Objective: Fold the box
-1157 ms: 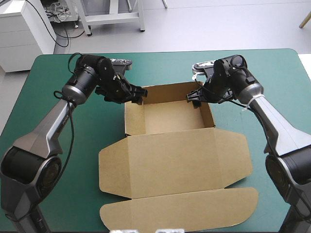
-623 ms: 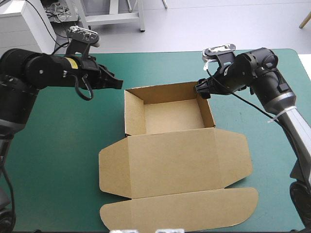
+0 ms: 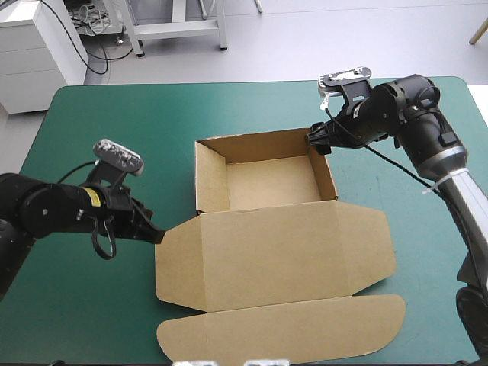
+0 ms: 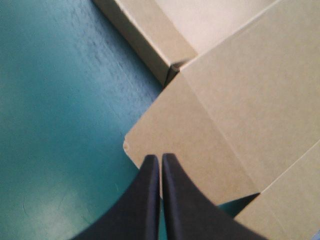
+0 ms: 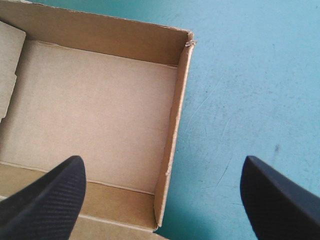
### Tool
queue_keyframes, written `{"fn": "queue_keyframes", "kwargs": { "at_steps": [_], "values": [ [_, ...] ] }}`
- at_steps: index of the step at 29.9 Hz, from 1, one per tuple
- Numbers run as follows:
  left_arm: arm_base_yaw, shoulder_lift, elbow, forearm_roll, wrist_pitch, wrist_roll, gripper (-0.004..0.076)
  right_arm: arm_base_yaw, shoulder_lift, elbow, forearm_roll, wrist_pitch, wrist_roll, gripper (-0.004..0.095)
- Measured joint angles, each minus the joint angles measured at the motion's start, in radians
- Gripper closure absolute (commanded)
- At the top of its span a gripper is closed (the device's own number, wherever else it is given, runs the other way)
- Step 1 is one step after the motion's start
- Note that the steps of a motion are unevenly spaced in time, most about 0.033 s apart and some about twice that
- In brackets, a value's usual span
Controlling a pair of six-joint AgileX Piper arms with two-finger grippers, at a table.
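Observation:
The brown box (image 3: 267, 183) stands as an open tray mid-table, its lid (image 3: 274, 252) lying flat toward the near edge with a long front flap (image 3: 282, 328). My left gripper (image 3: 158, 238) is shut, and its tips lie at the edge of the lid's left flap (image 3: 174, 259). In the left wrist view the black fingers (image 4: 160, 157) meet in one arch over that flap (image 4: 200, 150), which lies face up and not between them. My right gripper (image 3: 314, 142) hovers open over the tray's far right corner. The tray's right wall (image 5: 172, 130) passes between the right gripper's (image 5: 161, 160) spread fingers.
Teal-green cover (image 3: 99, 130) lies bare on the left of the tray and also on the right of it (image 3: 381, 191). The lid's right flap (image 3: 374, 244) lies flat on the cover.
My left arm swung from the tray's far left corner down to the lid's left flap, and its fingers went from open to shut. The right arm rose, then stayed put.

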Motion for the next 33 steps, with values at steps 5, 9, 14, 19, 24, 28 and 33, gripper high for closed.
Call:
{"fn": "queue_keyframes", "kwargs": {
  "at_steps": [5, 9, 14, 19, 24, 28, 33],
  "values": [
    [0.000, -0.090, 0.188, 0.015, -0.057, 0.000, 0.0731, 0.000, 0.054, -0.001, 0.000, 0.000, 0.000, 0.0128],
    [0.000, -0.148, 0.297, 0.017, -0.088, 0.000, 0.0731, 0.000, 0.124, -0.001, 0.000, -0.001, 0.000, 0.0128],
    [0.000, -0.215, 0.358, 0.019, -0.090, 0.000, 0.0731, 0.000, 0.225, -0.001, -0.019, -0.009, 0.000, 0.0128],
    [0.000, -0.269, 0.362, 0.023, -0.089, 0.000, 0.0731, 0.000, 0.307, -0.001, -0.033, -0.023, -0.001, 0.0128],
    [0.000, -0.298, 0.362, 0.055, -0.075, -0.001, 0.0731, 0.000, 0.346, -0.001, -0.033, -0.041, -0.001, 0.0145],
    [0.001, -0.308, 0.362, 0.071, -0.068, -0.003, 0.0731, 0.000, 0.359, -0.001, -0.033, -0.048, -0.001, 0.0207],
    [0.001, -0.309, 0.362, 0.072, -0.062, -0.003, 0.0731, 0.000, 0.365, -0.001, -0.033, -0.050, -0.001, 0.0392]
  ]
}}
